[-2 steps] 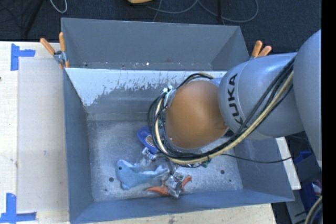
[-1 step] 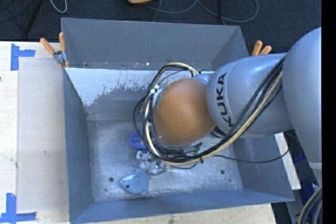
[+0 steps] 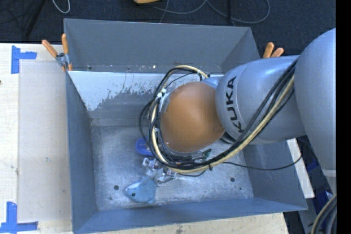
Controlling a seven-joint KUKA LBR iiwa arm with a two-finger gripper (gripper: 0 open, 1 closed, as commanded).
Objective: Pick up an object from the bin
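The gripper (image 3: 158, 171), how far open I cannot tell, hangs just beside a pale blue flat piece (image 3: 140, 192) by the bin's (image 3: 82, 134) front wall, its long axis slanting up-right toward the gripper.

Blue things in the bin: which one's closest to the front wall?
The pale blue flat piece, lying by the front wall. The darker blue one sits farther back, partly hidden by the arm's cables.

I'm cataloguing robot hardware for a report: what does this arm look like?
The arm is made of rounded, silver-grey links, with black KUKA lettering on one. An orange dome-shaped cover sits at the wrist, ringed by black and yellowish cables; more black cables run along the arm.
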